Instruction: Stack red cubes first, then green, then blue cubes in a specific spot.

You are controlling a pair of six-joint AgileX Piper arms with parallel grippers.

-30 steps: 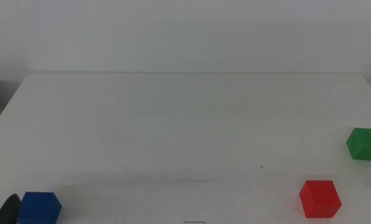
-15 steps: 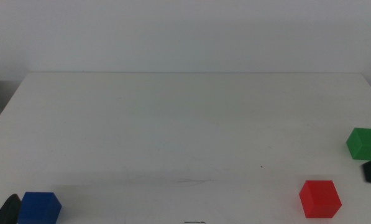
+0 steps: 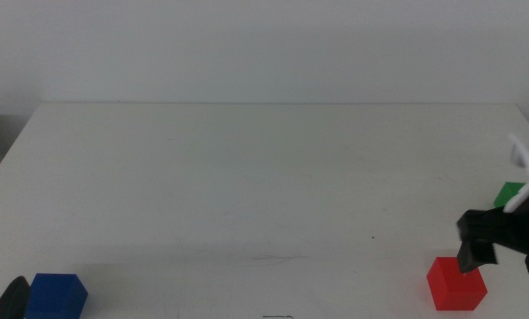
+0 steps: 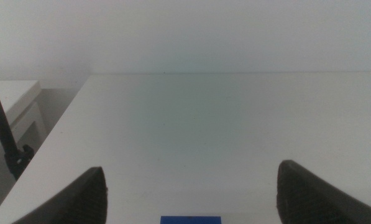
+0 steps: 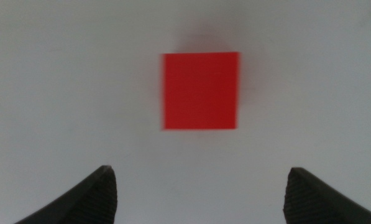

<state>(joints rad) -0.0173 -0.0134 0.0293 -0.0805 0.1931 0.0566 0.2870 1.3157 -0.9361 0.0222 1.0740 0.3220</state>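
Right end effector (image 3: 499, 244) hangs jaws spread wide; left end effector (image 4: 191, 193) waits, jaws apart.

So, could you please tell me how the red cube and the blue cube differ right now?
The red cube is bright red; the blue cube is dark blue. The red cube sits near the table's front right, the blue cube at the front left. The right gripper, fingers open, hovers over the red cube; the left gripper, also open, waits beside the blue cube. Both look equal in size and rest on the table.
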